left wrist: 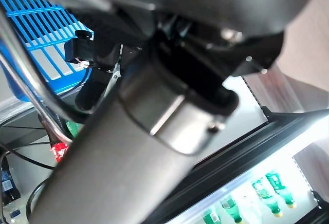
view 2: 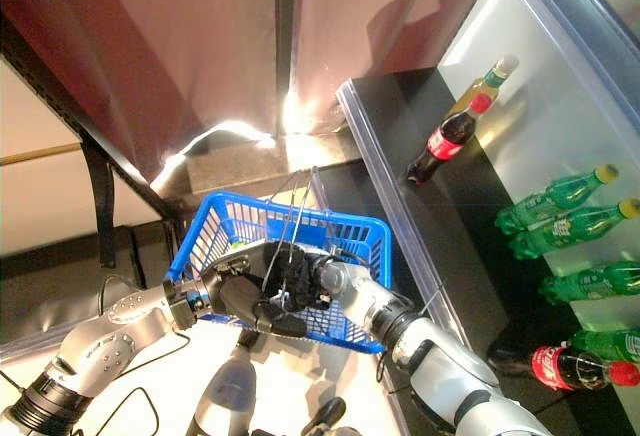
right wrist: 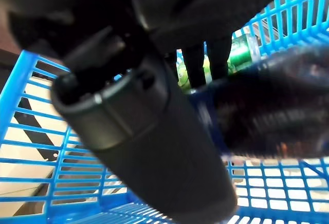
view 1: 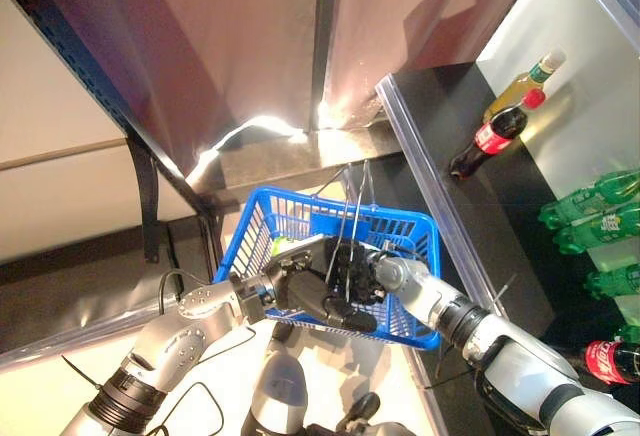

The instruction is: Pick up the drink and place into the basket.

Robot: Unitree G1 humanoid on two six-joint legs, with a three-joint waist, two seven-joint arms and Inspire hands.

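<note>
A blue plastic basket [view 1: 420, 246] with wire handles [view 1: 352, 206] hangs in front of me. My left hand [view 1: 300, 294] is at its near side, fingers curled by the handles. My right hand [view 1: 358, 274] reaches inside the basket, and its fingers [right wrist: 196, 64] look straight. A green drink bottle [right wrist: 242, 53] lies on the basket floor just past those fingers. A bit of that bottle [view 1: 282, 246] also shows above my left hand. Whether the right fingers touch it is unclear.
To the right is an open cooler with a black shelf [view 1: 440, 126]. On it stand a cola bottle [view 1: 490, 138] and a yellow drink [view 1: 525, 81]. Several green bottles [view 1: 590, 204] and another cola [view 1: 612, 361] are on the same shelf. A dark metal frame post [view 1: 150, 196] stands at the left.
</note>
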